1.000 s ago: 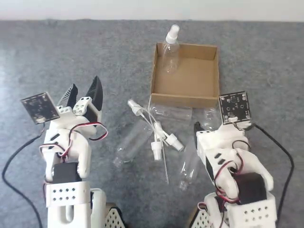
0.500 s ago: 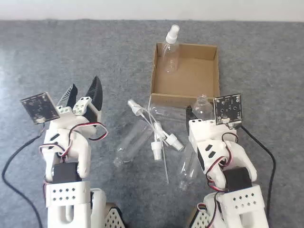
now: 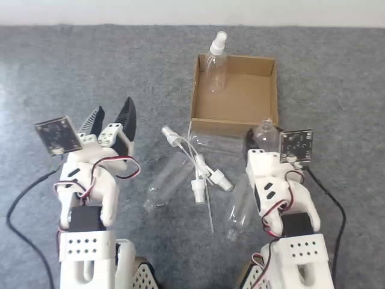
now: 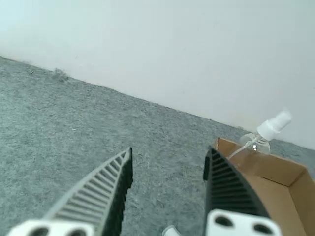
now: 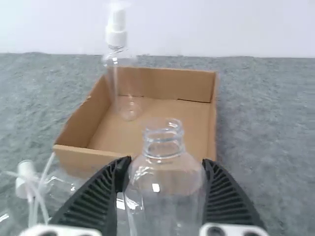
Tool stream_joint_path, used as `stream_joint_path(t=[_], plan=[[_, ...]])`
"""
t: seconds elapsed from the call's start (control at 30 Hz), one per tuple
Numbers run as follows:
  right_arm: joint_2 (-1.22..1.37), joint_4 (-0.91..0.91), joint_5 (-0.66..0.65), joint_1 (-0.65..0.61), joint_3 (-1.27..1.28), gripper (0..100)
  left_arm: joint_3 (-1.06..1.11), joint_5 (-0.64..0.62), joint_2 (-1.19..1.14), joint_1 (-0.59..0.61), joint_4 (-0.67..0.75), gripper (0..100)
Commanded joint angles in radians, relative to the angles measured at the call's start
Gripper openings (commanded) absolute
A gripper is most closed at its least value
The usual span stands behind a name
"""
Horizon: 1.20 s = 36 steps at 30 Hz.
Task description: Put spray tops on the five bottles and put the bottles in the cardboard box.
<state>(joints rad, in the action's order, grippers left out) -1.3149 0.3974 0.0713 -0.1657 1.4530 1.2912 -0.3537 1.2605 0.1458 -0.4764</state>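
Right gripper (image 5: 166, 164) is clamped on a clear bottle (image 5: 165, 169). The bottle is upright, its neck open with no spray top on it, and a black finger presses each side of the body. In the high view this held bottle (image 3: 264, 130) sits at the near right corner of the cardboard box (image 3: 231, 127), on the arm's side of the near wall.

Left gripper (image 3: 114, 108) is partly open with nothing between the fingers. It hangs over the grey carpet (image 3: 90, 72), well apart from the box and to the left of the loose parts. Its wrist view looks between the two ribbed fingers (image 4: 106, 196) toward bare carpet and the white wall.

Inside the box is one capped bottle (image 3: 215, 71), leaning into the far left corner with its white sprayer sticking out past the far rim. The right wrist view shows it standing tilted against the back wall.

On the carpet between the arms:
- one bare bottle (image 3: 168, 179) lies diagonally
- another bare bottle (image 3: 240, 206) lies beside the right arm
- a third bare bottle (image 3: 216, 143) lies along the box's near wall, touching or just beside it – can't tell which

Loose spray tops (image 3: 198, 188) with thin dip tubes lie tangled between the first two bottles, none fitted.
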Motion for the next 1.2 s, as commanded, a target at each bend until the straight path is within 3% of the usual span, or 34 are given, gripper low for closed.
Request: stream_joint_path(t=[0.0, 0.33, 0.83, 1.17], plan=[[-0.022, -0.025, 0.009, 0.051, -0.012, 10.5, -0.015, 0.083, -0.005, -0.048, 0.017, 22], [-0.022, -0.025, 0.009, 0.116, 0.005, 10.5, -0.229, 0.089, -0.012, -0.051, -0.272, 22], [-0.022, -0.028, 0.009, 0.119, 0.029, 10.5, -0.469, 0.086, -0.026, -0.052, -0.488, 22], [-0.022, -0.027, 0.009, 0.119, 0.031, 10.5, -0.779, 0.072, -0.431, -0.104, -0.652, 22]])
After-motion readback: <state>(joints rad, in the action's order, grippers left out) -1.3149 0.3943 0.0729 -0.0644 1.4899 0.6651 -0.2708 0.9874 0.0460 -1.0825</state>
